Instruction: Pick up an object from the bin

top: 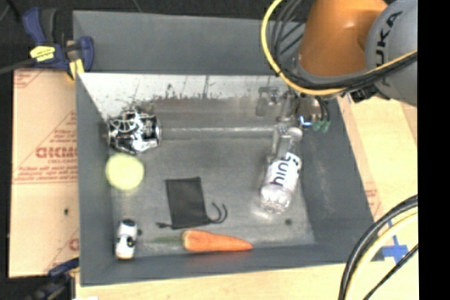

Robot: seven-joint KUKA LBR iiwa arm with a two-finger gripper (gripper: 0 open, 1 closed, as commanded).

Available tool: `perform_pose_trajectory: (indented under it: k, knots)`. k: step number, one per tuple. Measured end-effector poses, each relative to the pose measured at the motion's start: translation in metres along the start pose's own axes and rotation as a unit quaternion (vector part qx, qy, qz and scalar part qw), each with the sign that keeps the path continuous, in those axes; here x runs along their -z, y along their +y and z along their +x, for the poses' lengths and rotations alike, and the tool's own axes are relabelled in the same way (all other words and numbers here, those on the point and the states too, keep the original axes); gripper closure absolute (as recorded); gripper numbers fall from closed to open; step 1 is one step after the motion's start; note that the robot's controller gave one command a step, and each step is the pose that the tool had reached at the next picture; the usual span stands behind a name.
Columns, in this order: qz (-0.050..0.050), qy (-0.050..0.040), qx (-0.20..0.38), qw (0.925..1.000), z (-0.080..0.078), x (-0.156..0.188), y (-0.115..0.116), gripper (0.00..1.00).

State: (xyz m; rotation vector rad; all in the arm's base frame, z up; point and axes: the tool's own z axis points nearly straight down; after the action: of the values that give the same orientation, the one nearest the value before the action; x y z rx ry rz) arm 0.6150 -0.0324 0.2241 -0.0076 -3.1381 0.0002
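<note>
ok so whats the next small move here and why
Probably ease straight down a little: the arm's tip hangs over the neck end of the clear bottle, which lies flat near the bin's right wall, clear of everything else.

The bin (211, 46) is plain grey, its far wall streaked with dark specks. At the left a ball (133, 132) is netted in black and white, and a second ball (125, 172) is yellow-green. The pouch (184, 199) is black, the carrot (214, 242) orange. The clear bottle (279, 183) carries a white label with dark letters. The arm's cover (337, 28) is orange.
</note>
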Motion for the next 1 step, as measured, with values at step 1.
perform_pose_trajectory:
  k: [1]
  knots:
    - [0.0,-0.004,0.0,1.0,-0.001,0.0051,0.0,0.0]
